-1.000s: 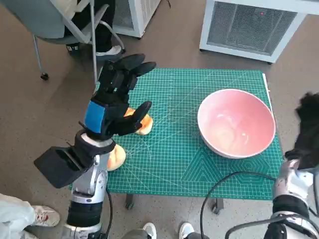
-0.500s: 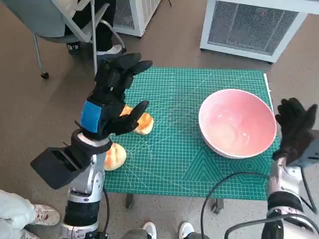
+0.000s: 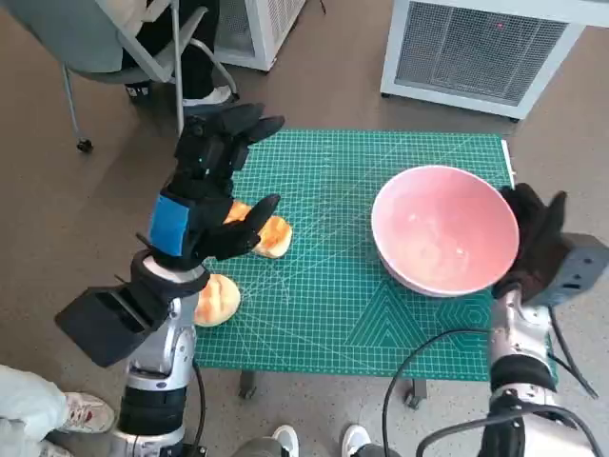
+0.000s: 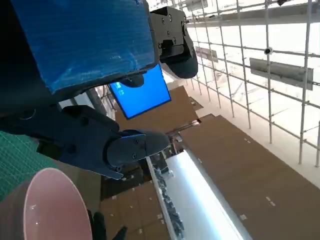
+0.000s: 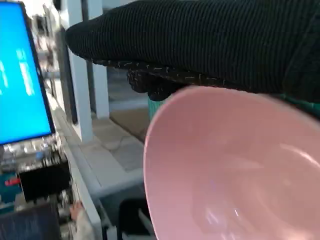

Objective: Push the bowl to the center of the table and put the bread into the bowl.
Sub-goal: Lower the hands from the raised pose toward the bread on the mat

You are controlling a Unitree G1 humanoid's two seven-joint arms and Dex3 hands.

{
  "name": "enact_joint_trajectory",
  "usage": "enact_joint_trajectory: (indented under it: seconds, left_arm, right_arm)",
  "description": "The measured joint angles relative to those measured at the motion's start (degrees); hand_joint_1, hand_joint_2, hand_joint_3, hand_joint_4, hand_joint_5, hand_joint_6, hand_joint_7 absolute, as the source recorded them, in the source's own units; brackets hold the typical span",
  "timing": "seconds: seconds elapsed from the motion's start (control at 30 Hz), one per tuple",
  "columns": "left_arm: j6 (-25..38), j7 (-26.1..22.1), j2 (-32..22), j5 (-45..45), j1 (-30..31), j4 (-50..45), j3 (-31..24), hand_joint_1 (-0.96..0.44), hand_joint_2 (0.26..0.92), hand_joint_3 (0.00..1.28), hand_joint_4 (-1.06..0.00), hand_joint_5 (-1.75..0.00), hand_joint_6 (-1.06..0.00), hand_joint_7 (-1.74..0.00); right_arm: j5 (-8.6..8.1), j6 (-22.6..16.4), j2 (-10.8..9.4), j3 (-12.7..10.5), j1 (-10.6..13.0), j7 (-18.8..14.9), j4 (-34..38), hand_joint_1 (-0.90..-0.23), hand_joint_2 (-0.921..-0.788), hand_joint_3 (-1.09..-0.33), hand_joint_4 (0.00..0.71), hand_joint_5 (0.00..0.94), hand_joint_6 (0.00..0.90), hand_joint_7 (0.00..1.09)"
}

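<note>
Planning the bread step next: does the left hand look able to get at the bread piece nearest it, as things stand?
Probably yes. The left hand hovers open right above the bread on the green mat, nothing lies between them, and the bowl sits well off to the side.

- Round pink bowl (image 3: 444, 230) on the green grid-marked tabletop (image 3: 333, 314), towards its right side.
- Right robot hand (image 3: 535, 243), black-gloved, against the bowl's right rim.
- Left robot hand (image 3: 205, 195), blue-taped, fingers spread, raised over two orange-brown bread rolls (image 3: 271, 235) at the tabletop's left side.
</note>
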State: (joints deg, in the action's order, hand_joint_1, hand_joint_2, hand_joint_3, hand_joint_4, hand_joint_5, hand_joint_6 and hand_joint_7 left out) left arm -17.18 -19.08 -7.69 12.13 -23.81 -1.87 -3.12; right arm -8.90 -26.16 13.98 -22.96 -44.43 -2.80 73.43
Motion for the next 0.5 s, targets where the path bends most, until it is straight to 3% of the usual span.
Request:
enact_joint_trajectory:
  seconds: [0.5]
  left_arm:
    - [0.73,0.16,-0.57,0.11,1.07,-1.73,-0.04,-0.33,0.879,0.44,-0.03,-0.82,0.0,-0.89]
  right_arm:
    - [0.28,-0.1,-3.64,2.73,-1.93,-1.43,0.0,-0.339,-0.921,-0.528,0.416,0.004,0.2,0.53]
